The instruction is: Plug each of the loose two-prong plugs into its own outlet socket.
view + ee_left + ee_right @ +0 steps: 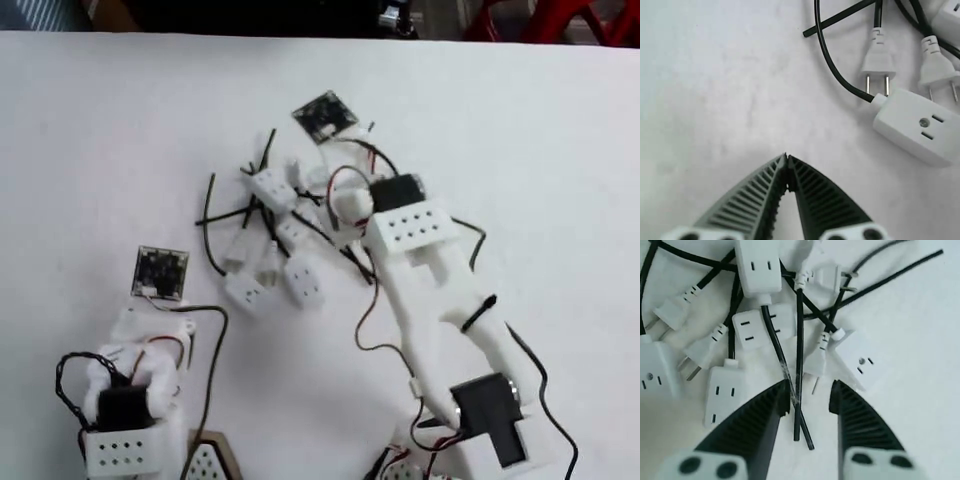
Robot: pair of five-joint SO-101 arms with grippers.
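Tangled plugs (672, 310) and sockets (757, 262), mid-desk (100, 120).
Left claw (787, 167) was seen pinched together, empty; right claw (810, 390) was parted over a cord (799, 340).

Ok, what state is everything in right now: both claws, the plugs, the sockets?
Left claw: shut, empty, over bare table.
Right claw: open, straddling tangled cords, gripping nothing.
Plugs: loose, prongs bare where visible.
Sockets: slots empty where visible.

White plugs (676, 310) and sockets (758, 267), black cords (799, 335)
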